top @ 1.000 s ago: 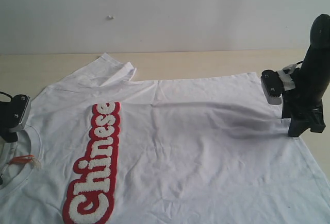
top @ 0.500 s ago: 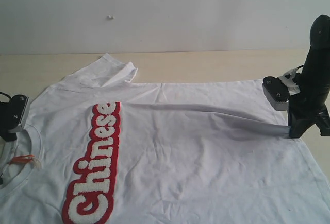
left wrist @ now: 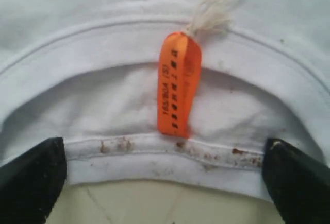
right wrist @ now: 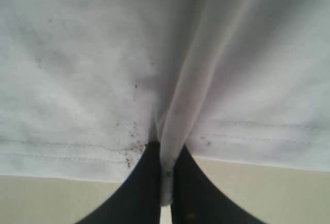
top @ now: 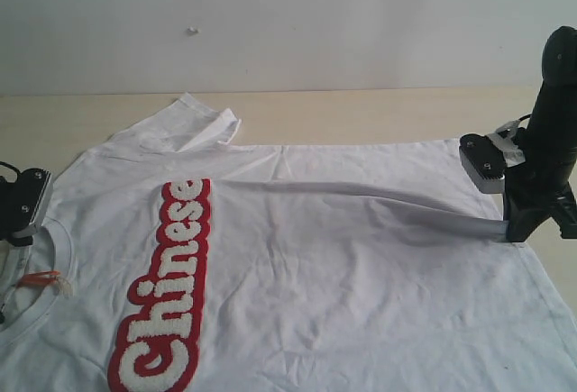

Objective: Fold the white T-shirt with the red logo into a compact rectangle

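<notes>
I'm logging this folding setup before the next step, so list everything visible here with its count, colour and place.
white T-shirt: one, white, spread front-up across the table.
red logo: one, white letters outlined in red, across the shirt's chest.
collar: one, white ribbed, at the shirt's end near the left tool.
neck tag: one, orange, hanging inside the collar.
table: one, pale beige, under the shirt.
wall: one, off-white, behind the table.
left tool: one, black, open, straddling the collar's edge.
right tool: one, black, shut on a pinched ridge of fabric at the shirt's hem.
</notes>
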Controlling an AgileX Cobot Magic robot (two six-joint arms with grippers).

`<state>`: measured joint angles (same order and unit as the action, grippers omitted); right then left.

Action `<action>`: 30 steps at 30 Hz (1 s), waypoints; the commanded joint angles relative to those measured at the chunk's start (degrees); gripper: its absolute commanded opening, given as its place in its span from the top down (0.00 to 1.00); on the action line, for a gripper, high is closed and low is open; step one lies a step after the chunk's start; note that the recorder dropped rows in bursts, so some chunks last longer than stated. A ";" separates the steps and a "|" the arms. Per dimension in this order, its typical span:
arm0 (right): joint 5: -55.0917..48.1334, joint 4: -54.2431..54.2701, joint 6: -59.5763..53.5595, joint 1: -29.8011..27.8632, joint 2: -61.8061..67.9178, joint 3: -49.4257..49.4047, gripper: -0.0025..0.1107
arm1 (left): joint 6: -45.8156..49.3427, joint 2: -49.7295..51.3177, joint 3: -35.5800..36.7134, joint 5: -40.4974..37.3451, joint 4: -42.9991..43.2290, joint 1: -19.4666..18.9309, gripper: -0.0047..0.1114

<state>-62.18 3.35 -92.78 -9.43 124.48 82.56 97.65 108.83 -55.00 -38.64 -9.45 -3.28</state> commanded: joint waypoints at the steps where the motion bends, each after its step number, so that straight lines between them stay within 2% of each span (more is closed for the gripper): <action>1: -0.79 -0.31 -0.57 -0.23 0.41 0.04 0.98 | 3.89 2.48 1.44 1.22 -0.25 -0.12 0.06; 14: -0.90 0.11 -0.57 -0.23 0.41 0.04 0.98 | -2.17 5.82 1.44 0.82 0.88 -0.12 0.06; 18: -0.90 0.74 -1.11 -0.23 0.41 0.04 0.98 | -2.17 7.49 1.44 0.07 0.98 -0.12 0.11; 22: -0.90 0.73 -1.22 -0.23 0.41 0.04 0.98 | -2.17 8.01 1.44 -0.98 1.10 -0.12 0.29; 24: -0.90 0.73 -1.22 -0.23 0.41 0.04 0.98 | -2.42 8.01 1.44 -2.31 1.10 -0.12 0.45; 29: -0.90 0.73 -0.97 -0.23 0.41 0.04 0.98 | -5.48 8.01 1.44 -2.70 1.99 -0.12 0.96; 30: -0.90 0.92 -0.16 -0.23 0.41 0.04 0.98 | -5.47 8.01 1.44 -2.59 2.70 -0.12 0.96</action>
<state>-62.71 4.08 -93.41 -9.43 124.61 82.56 93.18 111.55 -56.33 -43.49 -9.86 -3.38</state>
